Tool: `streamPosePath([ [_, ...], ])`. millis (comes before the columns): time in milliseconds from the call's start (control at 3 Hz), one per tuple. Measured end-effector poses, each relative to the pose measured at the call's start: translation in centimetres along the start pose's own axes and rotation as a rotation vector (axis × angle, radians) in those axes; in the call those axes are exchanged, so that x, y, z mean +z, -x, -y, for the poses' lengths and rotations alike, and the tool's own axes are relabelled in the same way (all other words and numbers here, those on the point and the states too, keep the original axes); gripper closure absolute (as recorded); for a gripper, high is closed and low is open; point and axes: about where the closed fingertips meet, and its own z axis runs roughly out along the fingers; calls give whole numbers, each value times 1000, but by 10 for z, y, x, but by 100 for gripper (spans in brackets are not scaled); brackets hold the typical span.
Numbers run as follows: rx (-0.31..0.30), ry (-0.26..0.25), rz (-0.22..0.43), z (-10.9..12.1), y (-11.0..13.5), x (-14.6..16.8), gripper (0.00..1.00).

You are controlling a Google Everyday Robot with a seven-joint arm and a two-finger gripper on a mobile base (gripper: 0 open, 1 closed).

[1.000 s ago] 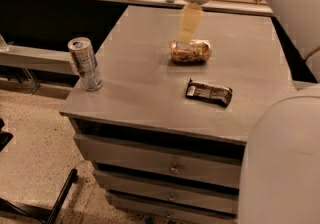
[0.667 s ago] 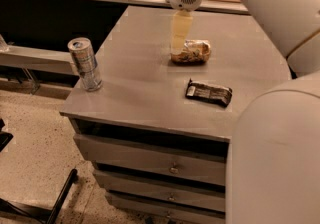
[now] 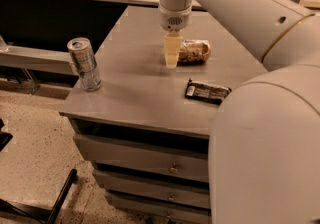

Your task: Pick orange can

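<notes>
The orange can (image 3: 194, 51) lies on its side on the grey cabinet top (image 3: 135, 88), toward the back middle. It has a mottled orange-brown print with pale patches. My gripper (image 3: 172, 58) hangs from the white arm just left of the can, its pale fingers (image 3: 172, 48) pointing down close to the tabletop. The fingers partly cover the can's left end. The gripper holds nothing that I can see.
A tall slim silver can (image 3: 84, 64) stands upright near the cabinet's front left corner. A flat dark snack wrapper (image 3: 207, 91) lies in front of the orange can. My large white arm fills the right side. Drawers (image 3: 150, 165) sit below; a counter runs behind.
My gripper has moved left, from over the orange can's middle to its left end, and sits lower. The can, the silver can and the wrapper have not moved.
</notes>
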Motion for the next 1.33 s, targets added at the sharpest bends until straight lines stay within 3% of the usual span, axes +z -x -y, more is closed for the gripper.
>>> streamPosePath([
  [333,25,43,-32,-1,-10,24,41],
  [1000,33,56,-36,0,-17,26,88],
  [1333,38,28,33,7,-28,-8,100],
])
